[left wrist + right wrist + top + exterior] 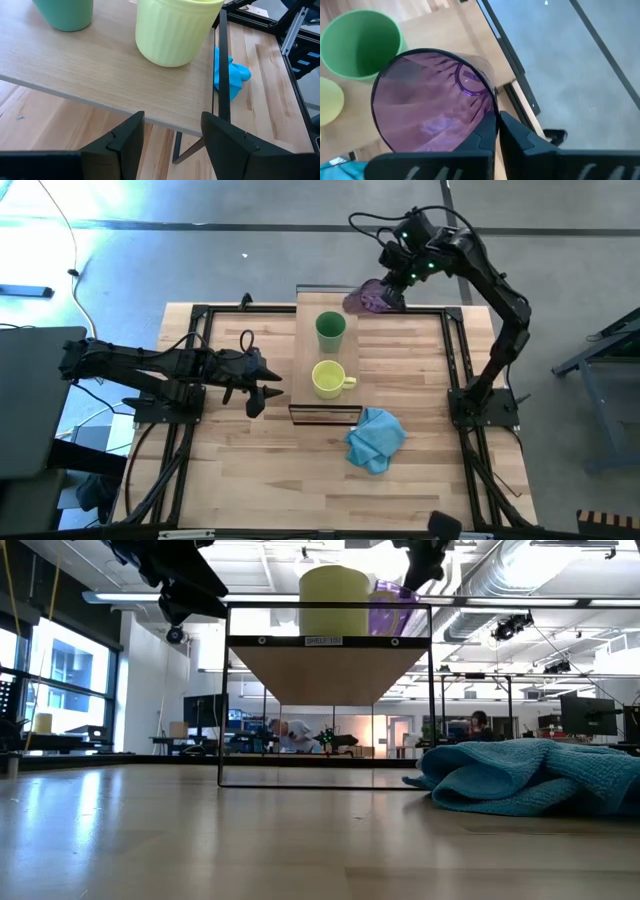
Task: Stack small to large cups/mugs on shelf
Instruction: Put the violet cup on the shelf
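A: Translucent purple ribbed tumbler [432, 100] tilted at the far end of the long light-wood shelf with dark frame [345, 408], rim pinched by the right gripper [496, 131], fingers closed together on the thin wall. Hard to tell whether its base touches the board or hangs just over the far edge.

B: Green handleless plastic cup [331, 328] upright just beside it on the shelf; short yellow ribbed mug with a handle [329, 379] next along, handle toward the right arm's side. All three well apart from nested.

A: Probably mid-carry with the largest piece. Best kept aside for now, if small-into-large is meant: set upright on bare board, clear of the green cup, then released.

B: Worth levelling the tumbler before lowering; a rim pinch on a thin wall lets it swing, and a tilted base may skid off the far edge.

A: Left gripper [170, 132] raised beside the near end of the shelf, fingers spread apart, holding nothing, facing the yellow mug. Waiting, seemingly.

B: Crumpled blue cloth [375, 438] on the larger wooden tabletop [240, 470], near the shelf's near corner. No part in the stacking; fine left alone.
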Motion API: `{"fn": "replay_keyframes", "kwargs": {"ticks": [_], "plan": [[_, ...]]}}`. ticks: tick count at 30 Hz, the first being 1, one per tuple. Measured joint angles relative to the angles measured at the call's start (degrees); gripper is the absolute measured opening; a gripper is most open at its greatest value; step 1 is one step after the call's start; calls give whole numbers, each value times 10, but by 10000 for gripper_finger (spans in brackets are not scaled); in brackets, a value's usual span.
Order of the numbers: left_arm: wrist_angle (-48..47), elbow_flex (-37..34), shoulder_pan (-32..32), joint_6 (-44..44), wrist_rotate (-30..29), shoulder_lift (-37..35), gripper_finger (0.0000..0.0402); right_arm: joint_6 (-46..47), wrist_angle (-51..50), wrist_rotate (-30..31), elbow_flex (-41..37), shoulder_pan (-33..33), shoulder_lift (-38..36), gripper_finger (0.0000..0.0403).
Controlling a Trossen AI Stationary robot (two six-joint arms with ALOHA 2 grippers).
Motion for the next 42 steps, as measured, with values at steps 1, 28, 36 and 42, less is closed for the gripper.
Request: {"fn": "replay_keyframes", "kwargs": {"ticks": [1,28,36,42], "plan": [[0,0,0,0,0,0,184,0,6,0,0,1,3,0],[-121,0,0,2,-72,0,184,26,110,-42,0,23,62,0],[-128,0,0,124,-127,-7,184,22,113,-25,27,22,62,0],[-127,0,0,215,-201,-26,184,30,107,-23,58,21,61,0]]}}
